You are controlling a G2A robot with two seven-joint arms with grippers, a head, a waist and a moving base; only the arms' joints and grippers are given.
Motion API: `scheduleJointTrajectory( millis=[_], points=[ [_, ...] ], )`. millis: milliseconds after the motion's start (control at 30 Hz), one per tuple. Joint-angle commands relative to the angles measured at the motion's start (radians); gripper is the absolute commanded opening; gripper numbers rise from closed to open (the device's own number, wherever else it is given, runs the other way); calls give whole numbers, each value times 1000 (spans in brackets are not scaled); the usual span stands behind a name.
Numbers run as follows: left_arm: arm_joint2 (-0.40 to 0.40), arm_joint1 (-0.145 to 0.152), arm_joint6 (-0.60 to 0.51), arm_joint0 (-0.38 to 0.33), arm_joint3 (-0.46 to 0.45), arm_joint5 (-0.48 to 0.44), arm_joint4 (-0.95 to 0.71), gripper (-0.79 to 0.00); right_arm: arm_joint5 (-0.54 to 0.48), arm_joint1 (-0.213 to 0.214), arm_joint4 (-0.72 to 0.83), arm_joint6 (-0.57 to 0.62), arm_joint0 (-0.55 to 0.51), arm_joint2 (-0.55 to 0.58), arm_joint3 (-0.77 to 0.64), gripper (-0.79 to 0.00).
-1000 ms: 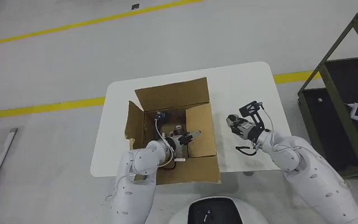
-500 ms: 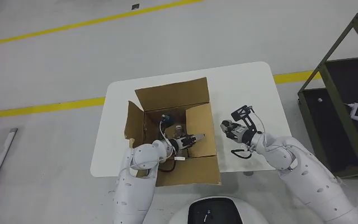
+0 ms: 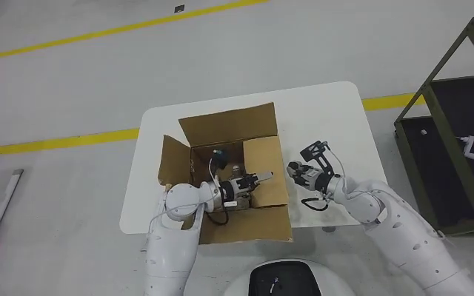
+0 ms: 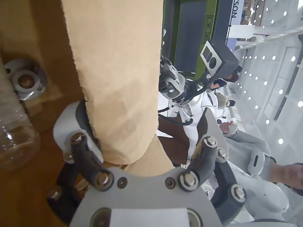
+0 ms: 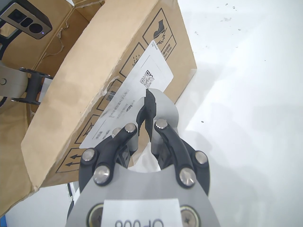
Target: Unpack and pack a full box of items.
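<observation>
Left tool (image 4: pixel 138 124) spread astride the flap (image 4: pixel 113 48) edge, right tool (image 5: pixel 148 105) pressed together just outside the box (image 5: pixel 106 60) wall

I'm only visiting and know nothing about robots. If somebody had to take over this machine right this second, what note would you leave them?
Left gripper: open, one finger on each side of the box flap nearest the other arm, not clamped on it.
Right gripper: shut on nothing, beside the box's labelled side, above the table.
Things: the cardboard box stands open on the table. Inside are a clear bottle and a metal flange.
Done: the box is open.
Left: lift the items out, then pack them back in.
</observation>
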Motion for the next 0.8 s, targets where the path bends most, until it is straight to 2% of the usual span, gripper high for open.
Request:
scheduleJointTrajectory(
  millis=[0,33,167,433,667,733,767],
  points=[
    [6,3,-1,-4,-23,-6,-6,0,20,2,4,-14,-7,21,-12,-785],
    [9,3,-2,-5,-33,-7,-18,0,28,4,12,-20,-15,37,-23,-653],
    [50,7,-6,-23,-89,-23,-7,0,62,19,72,-37,-58,143,-89,-548],
    [202,-1,13,-84,-113,-74,-2,0,63,47,255,28,-151,355,-209,-542],
    [316,-10,34,-128,-89,-113,-2,0,36,58,390,91,-202,449,-283,-468],
    [337,-11,34,-138,-79,-120,4,0,18,62,399,124,-202,463,-282,-406],
    [346,-11,33,-142,-73,-122,5,0,22,63,405,138,-200,465,-278,-262]
  ],
)
